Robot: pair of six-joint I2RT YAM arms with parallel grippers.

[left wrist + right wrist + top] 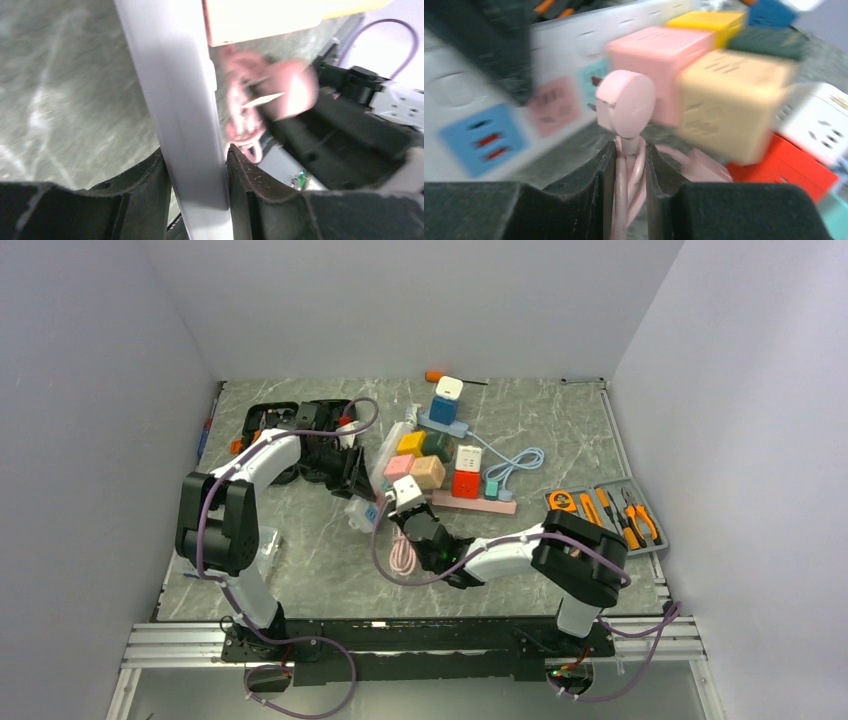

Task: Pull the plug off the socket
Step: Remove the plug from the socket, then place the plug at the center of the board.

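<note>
My left gripper (pixel 357 478) is shut on the edge of the white power strip (pixel 185 110), which has blue, pink and teal socket panels (pixel 484 137). My right gripper (pixel 630 150) is shut on the pink cable (pixel 628 170) just below the round pink plug (pixel 626 102). The plug's metal prongs show bare, a short gap from the strip's face. In the top view the right gripper (pixel 413 515) is beside the strip's near end (pixel 362 512), and the rest of the pink cable (pixel 403 556) lies coiled on the table.
Coloured cube adapters (pixel 428 472) crowd right behind the plug, on a pink strip (pixel 480 504) and a blue one (pixel 445 424). A grey tool tray (pixel 610 515) lies at the right. A black case (pixel 270 420) lies at the back left.
</note>
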